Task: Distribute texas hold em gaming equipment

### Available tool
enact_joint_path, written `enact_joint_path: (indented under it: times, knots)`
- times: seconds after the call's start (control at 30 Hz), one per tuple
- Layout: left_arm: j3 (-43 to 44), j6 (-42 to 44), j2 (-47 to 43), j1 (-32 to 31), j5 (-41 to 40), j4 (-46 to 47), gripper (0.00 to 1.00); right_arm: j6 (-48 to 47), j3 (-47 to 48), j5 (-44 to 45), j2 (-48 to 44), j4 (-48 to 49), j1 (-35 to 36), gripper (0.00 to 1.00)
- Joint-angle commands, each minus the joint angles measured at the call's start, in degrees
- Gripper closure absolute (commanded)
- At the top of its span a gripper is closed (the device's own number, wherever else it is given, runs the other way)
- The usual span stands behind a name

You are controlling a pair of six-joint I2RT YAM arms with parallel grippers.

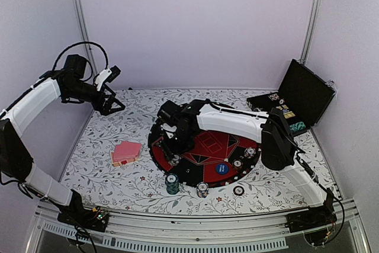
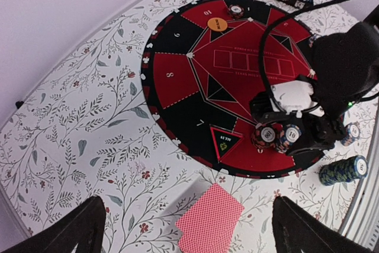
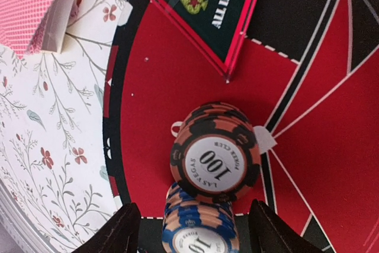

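A red-and-black stack of poker chips marked 100 [image 3: 216, 152] and a blue stack marked 10 [image 3: 200, 229] stand side by side on the round mat [image 3: 154, 87] near its edge. My right gripper [image 3: 194, 205] is open over them. The blue stack sits between its fingers [image 3: 121, 232] with a gap on each side. From above, the right gripper [image 1: 174, 146] is low over the mat's left rim. The pink-red-backed deck of cards [image 2: 210, 220] lies on the tablecloth beside the mat. High above the deck, my left gripper [image 2: 188, 217] is open and holds nothing.
A green chip stack [image 1: 172, 183] and another stack [image 1: 202, 189] stand at the mat's near edge. Further chips [image 1: 250, 152], a blue disc [image 1: 222, 169] and an orange disc [image 2: 217, 24] lie on the mat. An all-in triangle [image 3: 216, 10] lies nearby. The open black case [image 1: 302, 93] stands back right.
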Motion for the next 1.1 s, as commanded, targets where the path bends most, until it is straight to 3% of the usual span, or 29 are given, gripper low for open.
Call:
enact_joint_path:
  times: [0.0, 0.17, 0.57, 0.8, 1.07]
  knots:
    - [0.02, 0.74, -0.23, -0.61, -0.2, 0.02, 0.0, 0.57, 1.13, 3.32, -9.17, -1.65, -1.24, 0.34]
    - [-0.18, 1.06, -0.15, -0.52, -0.74, -0.23, 0.0, 1.13, -5.45, 5.02, -14.95, -2.2, -1.27, 0.32]
    - [0.43, 1.36, 0.18, -0.43, -0.92, -0.71, 0.0, 5.07, -35.81, 4.99, -33.27, 0.39, 1.96, 0.21]
    - [1.01, 1.06, 0.4, -0.46, -0.9, -0.94, 0.0, 6.46, -42.18, 2.28, -34.85, 1.84, 6.22, 0.15]
    - [1.36, 1.07, 0.23, -0.5, -1.22, -1.39, 0.0, 5.88, -42.85, 0.6, -31.65, 3.91, 7.89, 0.13]
